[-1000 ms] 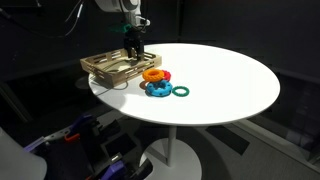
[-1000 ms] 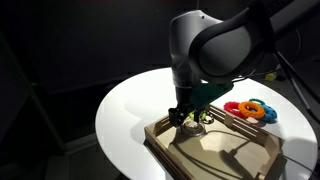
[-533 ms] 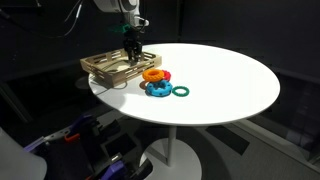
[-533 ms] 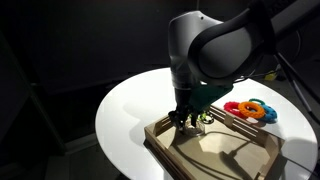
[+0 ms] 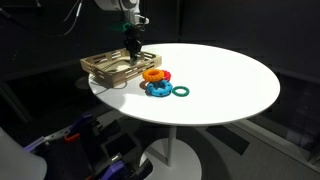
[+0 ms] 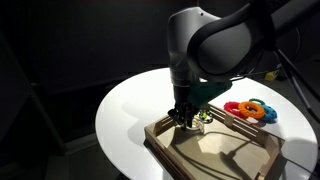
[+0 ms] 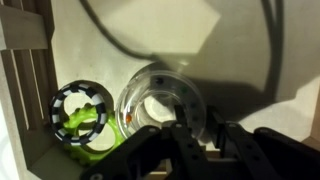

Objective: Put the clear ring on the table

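Tray on far left of table. In tray, wrist view: one black-and-white ring lying on one lime-green ring; just right of them, one clear ring, glassy, colourless, faint outline. My hand at its rim, fingers narrowly apart; cannot tell if gripping. Right of tray: one orange ring, one blue ring, one green ring.
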You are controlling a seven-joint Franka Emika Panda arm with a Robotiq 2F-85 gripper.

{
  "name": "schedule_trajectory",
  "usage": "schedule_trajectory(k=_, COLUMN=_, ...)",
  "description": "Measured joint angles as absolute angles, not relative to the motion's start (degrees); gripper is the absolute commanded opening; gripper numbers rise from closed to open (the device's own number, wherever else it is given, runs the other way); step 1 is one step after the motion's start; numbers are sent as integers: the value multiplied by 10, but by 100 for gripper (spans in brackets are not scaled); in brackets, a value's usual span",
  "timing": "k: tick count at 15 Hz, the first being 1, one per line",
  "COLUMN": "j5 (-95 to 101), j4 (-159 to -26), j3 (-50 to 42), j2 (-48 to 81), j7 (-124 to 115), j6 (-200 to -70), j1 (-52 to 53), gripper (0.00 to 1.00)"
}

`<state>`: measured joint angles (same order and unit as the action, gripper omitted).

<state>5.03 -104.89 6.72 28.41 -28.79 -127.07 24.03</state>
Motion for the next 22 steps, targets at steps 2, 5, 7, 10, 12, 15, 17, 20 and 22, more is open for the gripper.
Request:
schedule_trajectory(k=2, j5=50, j4=-1043, j3=67, j2=276, j7=-288, j6=-1271, j1=240, gripper=8)
schedule_trajectory(k=5, j5=50, j4=-1034, j3=67, j2=257, j7=-288, j6=-1266, j1=239, gripper=8)
schedule_trajectory(k=7, j5=50, j4=-1030, j3=67, j2=242, j7=-288, j6=-1257, j1=236, gripper=8)
schedule_trajectory(k=10, j5=50, j4=-1029, j3=64, j2=222, j7=-288, j6=-1240, j1=227, gripper=8)
schedule_trajectory(k=12, j5=50, j4=-1030, j3=61, j2=211, j7=-288, j6=-1229, j1=217, gripper=8)
schedule_trajectory(k=15, j5=50, j4=-1040, j3=58, j2=192, j7=-288, j6=-1223, j1=198, gripper=9)
schedule_trajectory(k=17, j5=48, j4=-1059, j3=57, j2=172, j7=-288, j6=-1223, j1=181, gripper=9)
schedule_trajectory(k=20, j5=40, j4=-1100, j3=54, j2=136, j7=-290, j6=-1225, j1=156, gripper=9)
schedule_trajectory(k=22, j5=36, j4=-1130, j3=52, j2=115, j7=-292, j6=-1227, j1=140, gripper=9)
